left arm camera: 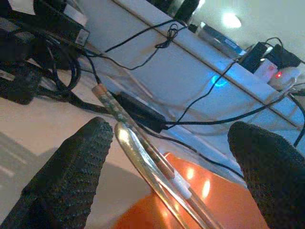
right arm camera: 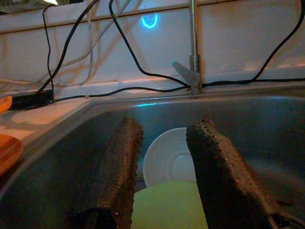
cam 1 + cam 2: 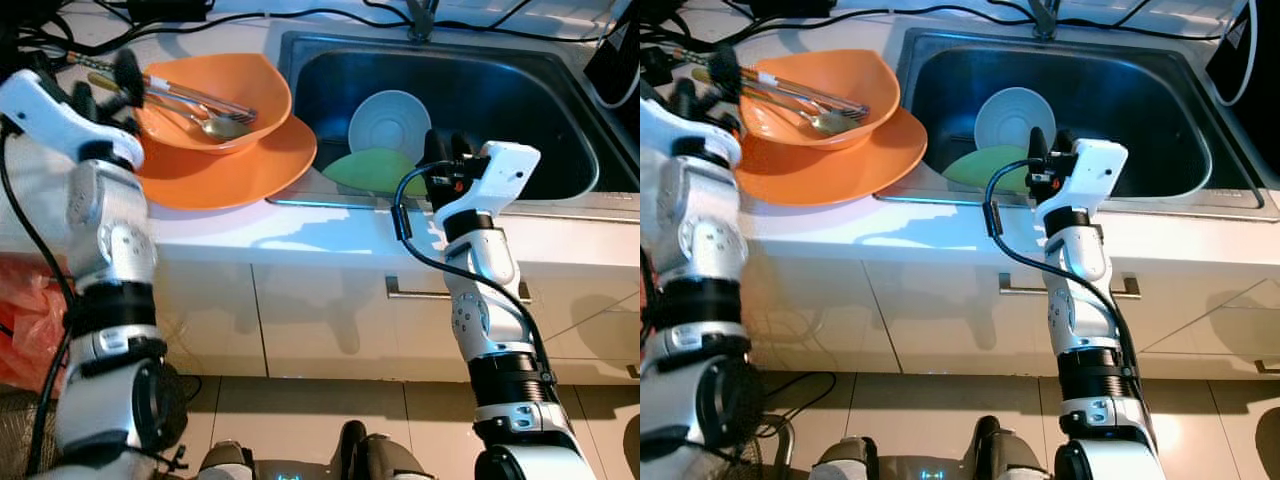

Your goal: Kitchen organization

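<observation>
An orange bowl (image 3: 215, 95) sits in an orange plate (image 3: 230, 165) on the white counter, left of the sink (image 3: 520, 90). Metal cutlery (image 3: 205, 108) lies in the bowl with its handles sticking out to the left. My left gripper (image 3: 108, 85) is open at those handles (image 1: 143, 157), one finger (image 1: 71, 171) on each side, not closed on them. In the sink a white dish (image 3: 390, 122) leans behind a green plate (image 3: 370, 168). My right gripper (image 3: 445, 148) hangs open over the sink's front edge, above the green plate (image 2: 167, 205), with nothing in it.
Black cables (image 3: 330, 15) run along the back of the counter, and the faucet (image 3: 420, 20) stands behind the sink. White cabinet fronts with a drawer handle (image 3: 440, 293) are below. An orange bag (image 3: 25, 320) lies on the floor at left.
</observation>
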Controlling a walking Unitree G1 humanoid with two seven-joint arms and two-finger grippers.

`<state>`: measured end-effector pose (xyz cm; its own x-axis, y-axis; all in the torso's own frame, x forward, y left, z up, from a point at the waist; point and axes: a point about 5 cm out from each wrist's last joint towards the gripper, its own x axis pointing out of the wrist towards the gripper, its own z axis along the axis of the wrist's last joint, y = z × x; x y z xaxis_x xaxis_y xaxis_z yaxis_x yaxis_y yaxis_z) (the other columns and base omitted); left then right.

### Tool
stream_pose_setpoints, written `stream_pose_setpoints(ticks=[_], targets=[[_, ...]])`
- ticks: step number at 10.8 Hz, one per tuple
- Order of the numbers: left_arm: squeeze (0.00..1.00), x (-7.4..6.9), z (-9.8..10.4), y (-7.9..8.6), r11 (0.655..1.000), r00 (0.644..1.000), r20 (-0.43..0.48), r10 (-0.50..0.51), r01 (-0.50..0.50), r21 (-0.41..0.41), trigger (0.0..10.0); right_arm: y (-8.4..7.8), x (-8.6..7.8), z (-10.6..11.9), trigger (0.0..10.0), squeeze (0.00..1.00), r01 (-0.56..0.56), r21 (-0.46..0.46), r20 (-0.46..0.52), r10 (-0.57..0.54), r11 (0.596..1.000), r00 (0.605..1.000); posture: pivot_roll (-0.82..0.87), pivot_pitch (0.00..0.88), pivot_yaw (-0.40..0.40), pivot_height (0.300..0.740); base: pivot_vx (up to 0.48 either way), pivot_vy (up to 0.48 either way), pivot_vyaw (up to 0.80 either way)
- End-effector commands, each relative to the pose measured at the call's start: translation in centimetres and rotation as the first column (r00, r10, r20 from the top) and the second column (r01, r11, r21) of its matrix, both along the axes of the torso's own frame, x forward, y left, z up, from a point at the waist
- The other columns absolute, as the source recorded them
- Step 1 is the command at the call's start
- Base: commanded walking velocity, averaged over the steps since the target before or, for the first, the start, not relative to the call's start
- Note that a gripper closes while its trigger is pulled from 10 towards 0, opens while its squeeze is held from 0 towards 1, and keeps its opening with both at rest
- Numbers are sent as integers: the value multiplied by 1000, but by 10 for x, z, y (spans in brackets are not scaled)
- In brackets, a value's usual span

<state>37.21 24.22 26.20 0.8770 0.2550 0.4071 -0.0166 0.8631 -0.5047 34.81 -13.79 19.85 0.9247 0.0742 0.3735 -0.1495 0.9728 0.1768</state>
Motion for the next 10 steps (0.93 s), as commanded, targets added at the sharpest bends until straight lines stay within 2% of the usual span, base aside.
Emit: stream_pose_setpoints(ticks=[1,4,5,6,7,8,10], targets=[[0,1,2,3,1000,1000,2,16,-16,-8,9412,-1,0,1,10000,0,3,0,11,-3,1000,1000,119,160,-39,740,0,0,0],[0,6,-3,9,999,997,-66,49,-49,11,10000,-2,0,2,10000,0,7,-4,10,-7,1000,1000,117,170,-42,740,0,0,0],[0,7,-2,10,999,997,-63,52,-52,9,9647,-2,0,1,10000,0,6,-4,9,-6,1000,1000,118,171,-44,740,0,0,0],[0,9,-1,10,999,996,-66,53,-53,11,8392,-1,0,1,10000,0,2,-5,8,-2,1000,1000,118,171,-45,740,0,0,0],[0,10,0,9,999,996,-66,53,-52,13,4627,-1,0,1,10000,0,3,-4,8,-3,1000,1000,118,173,-44,740,0,0,0],[0,11,1,6,999,997,-63,49,-48,13,235,-2,0,1,10000,0,5,-5,8,-5,1000,1000,118,176,-45,740,0,0,0],[0,12,1,4,999,997,-60,44,-43,14,0,-2,0,1,10000,0,7,-5,7,-7,1000,1000,119,179,-46,740,0,0,0]])
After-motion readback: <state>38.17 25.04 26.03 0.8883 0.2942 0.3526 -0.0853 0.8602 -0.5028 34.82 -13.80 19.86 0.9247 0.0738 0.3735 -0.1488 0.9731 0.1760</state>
